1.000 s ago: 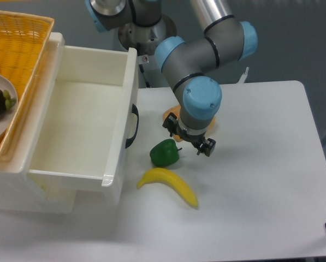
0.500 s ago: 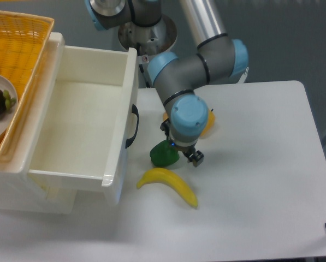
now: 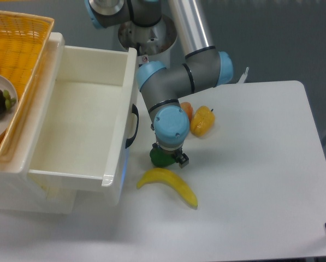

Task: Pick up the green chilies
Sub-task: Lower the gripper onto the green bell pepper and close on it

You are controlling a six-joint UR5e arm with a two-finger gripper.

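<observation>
1. A white table (image 3: 261,180) held an open white drawer (image 3: 81,125).
2. The gripper (image 3: 168,157) hung directly over the green chilies (image 3: 159,158); its finger spacing could not be told.
3. A banana (image 3: 168,184) lay just below the chilies.
4. A yellow pepper (image 3: 202,121) lay nearby.

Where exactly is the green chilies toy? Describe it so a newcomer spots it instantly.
Start at the open white drawer; just right of its black handle, the gripper sits over the green chilies. It is the only dark green piece, between the banana and yellow pepper.
</observation>
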